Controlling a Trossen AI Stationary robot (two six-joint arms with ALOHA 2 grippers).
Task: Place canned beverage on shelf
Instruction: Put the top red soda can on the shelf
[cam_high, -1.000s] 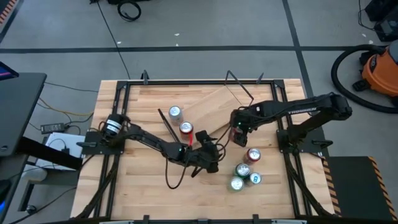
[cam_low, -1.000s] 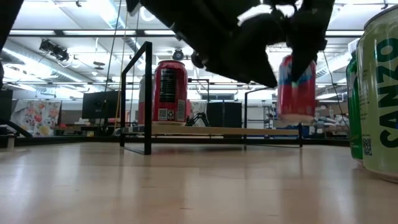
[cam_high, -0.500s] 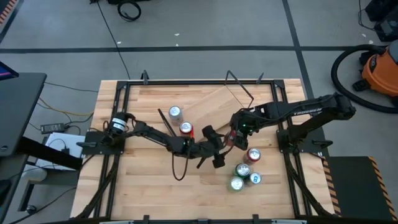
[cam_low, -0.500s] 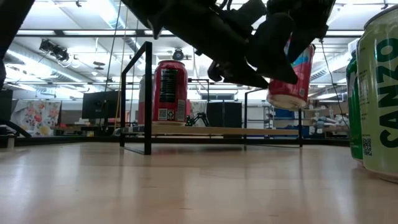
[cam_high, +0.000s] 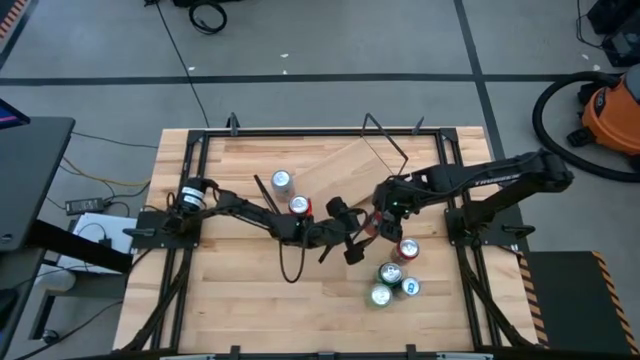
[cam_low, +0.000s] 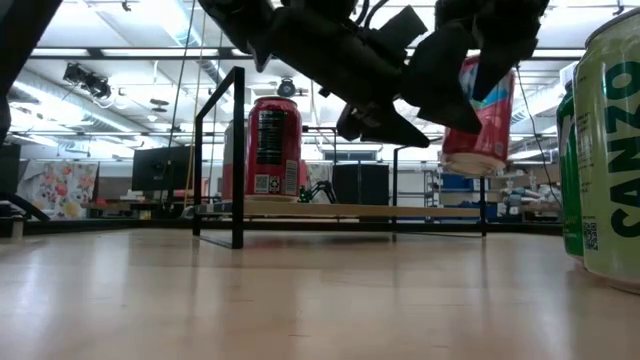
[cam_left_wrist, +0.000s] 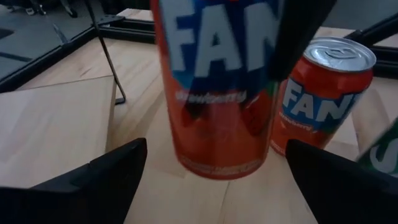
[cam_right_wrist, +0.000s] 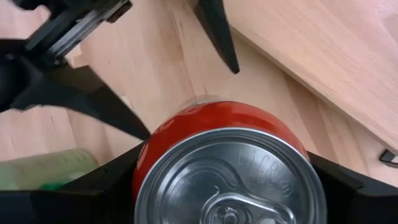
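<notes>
My right gripper (cam_high: 388, 222) is shut on a red Fanta can (cam_low: 480, 120), held in the air right of the table's middle. My left gripper (cam_high: 357, 240) is open just left of that can. In the left wrist view its fingers stand apart on either side of the can (cam_left_wrist: 217, 93) without touching it. The shelf (cam_high: 345, 170), a light-wood plank with black rod frames, lies slantwise at the table's far middle. A silver-topped can (cam_high: 282, 180) and a red can (cam_high: 298, 206) stand by its left end. The red can stands upright on the plank (cam_low: 273, 145). My right gripper pinches the can's top end, just below the rim (cam_right_wrist: 146, 168), between its two fingers, one on each opposite side. The fingers come from above, pointing down. The can hangs below them, lifted clear of the table and slightly tilted (cam_low: 470, 160).
A red Fanta can (cam_high: 407, 249), two green cans (cam_high: 390, 273) (cam_high: 380, 295) and a blue one (cam_high: 410, 287) stand on the table near right of the grippers. A green can (cam_low: 610, 150) fills the low view's right edge. A black frame (cam_high: 300, 132) rims the tabletop.
My left gripper has gone toward the table's right and a little toward the far edge, up to the held can. My right gripper has kept hold. The can has tipped slightly from upright and stays clear of the table.
</notes>
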